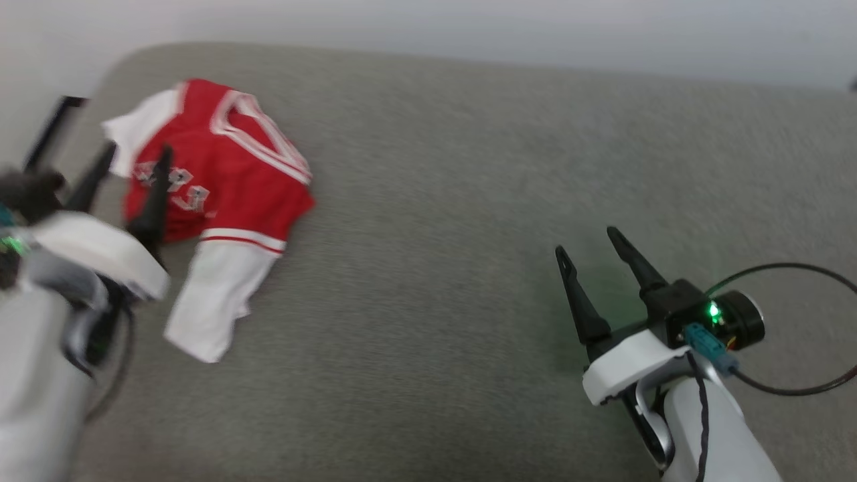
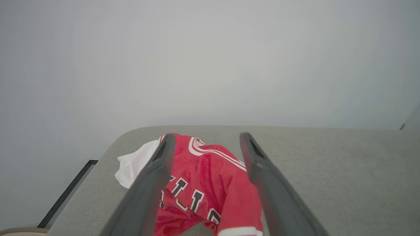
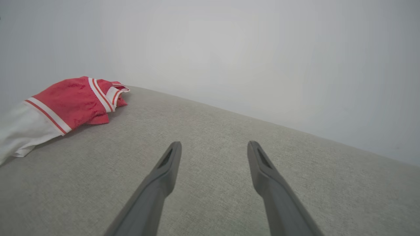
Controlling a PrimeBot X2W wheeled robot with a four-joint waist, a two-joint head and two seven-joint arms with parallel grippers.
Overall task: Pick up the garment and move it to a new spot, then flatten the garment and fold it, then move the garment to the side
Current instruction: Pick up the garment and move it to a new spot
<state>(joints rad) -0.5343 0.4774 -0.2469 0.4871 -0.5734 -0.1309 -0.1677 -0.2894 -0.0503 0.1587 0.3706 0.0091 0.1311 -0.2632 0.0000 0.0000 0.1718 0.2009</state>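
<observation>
The red and white garment lies crumpled near the far left corner of the grey soft surface. The left tool is wide open close by it, holding nothing. The right tool is open too, well apart from it.

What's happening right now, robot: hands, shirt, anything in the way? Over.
Left hand open, poised at the jersey, holding nothing. Right hand open, empty, off to the side. Jersey crumpled on grey cushion, not yet lifted. Path unobstructed. Over.
</observation>
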